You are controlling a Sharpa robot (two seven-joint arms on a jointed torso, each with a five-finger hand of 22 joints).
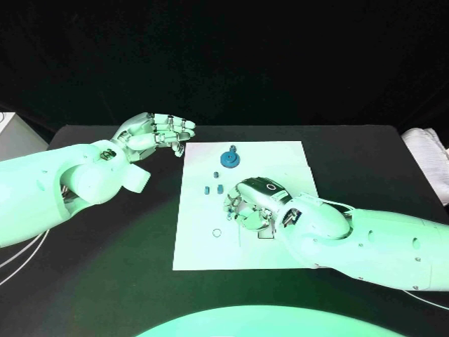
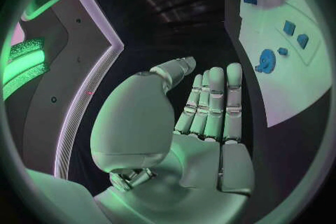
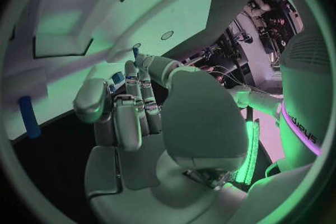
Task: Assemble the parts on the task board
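— What can't you make out on the task board (image 1: 285,158)?
— The right robot hand (image 1: 253,203) covers its middle, so anything beneath stays hidden.
— And the small blue pieces (image 1: 211,189)?
— Tiny, but I can tell their shapes: short pegs. Whether that robot hand pinches something, I cannot tell.

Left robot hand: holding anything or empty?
Empty. The left robot hand shows a bare palm with fingers straight side by side; it hovers off the task board, beside its far-left corner.
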